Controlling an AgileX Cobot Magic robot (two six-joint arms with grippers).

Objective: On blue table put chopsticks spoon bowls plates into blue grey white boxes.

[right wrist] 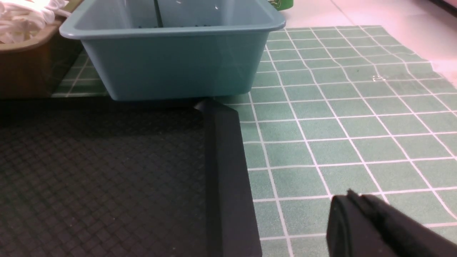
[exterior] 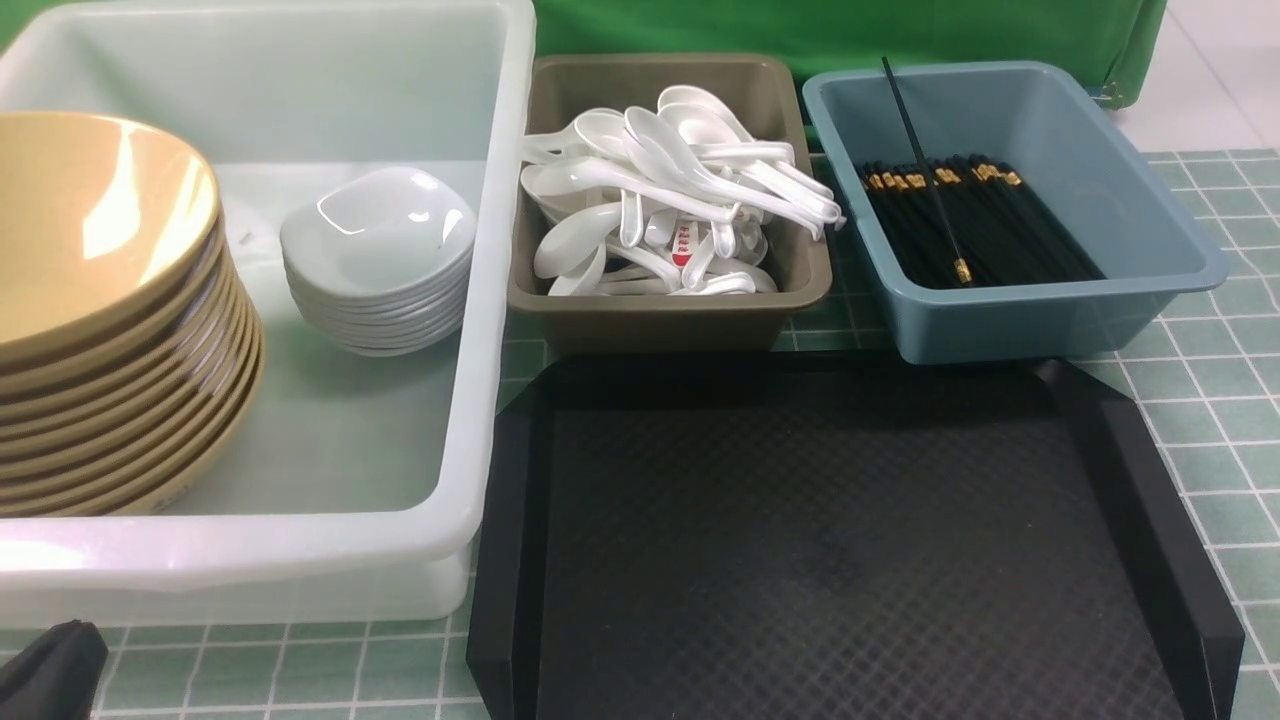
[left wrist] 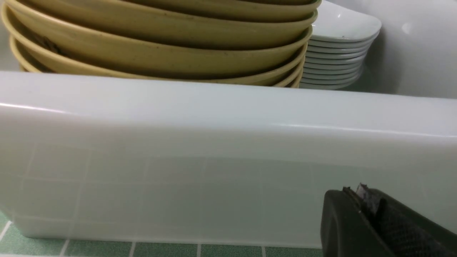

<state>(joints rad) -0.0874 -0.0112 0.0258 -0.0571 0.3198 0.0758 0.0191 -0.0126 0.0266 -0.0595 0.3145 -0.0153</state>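
Observation:
A stack of yellow bowls (exterior: 100,300) and a stack of white plates (exterior: 380,260) stand inside the white box (exterior: 250,550) on the left. White spoons (exterior: 670,190) fill the grey box (exterior: 660,320). Black chopsticks (exterior: 980,225) lie in the blue box (exterior: 1040,320), with one leaning on its far wall. My left gripper (left wrist: 357,191) is shut and empty, above the tablecloth just outside the white box's near wall (left wrist: 214,125). My right gripper (right wrist: 353,196) is shut and empty over the checked cloth, to the right of the black tray (right wrist: 225,171). It is out of the front view.
The black tray (exterior: 830,540) lies in front of the grey and blue boxes with nothing on it. A green checked cloth (exterior: 1210,400) covers the table. A green backdrop (exterior: 850,30) hangs behind the boxes. The cloth's edge and pale floor show at the far right (right wrist: 410,21).

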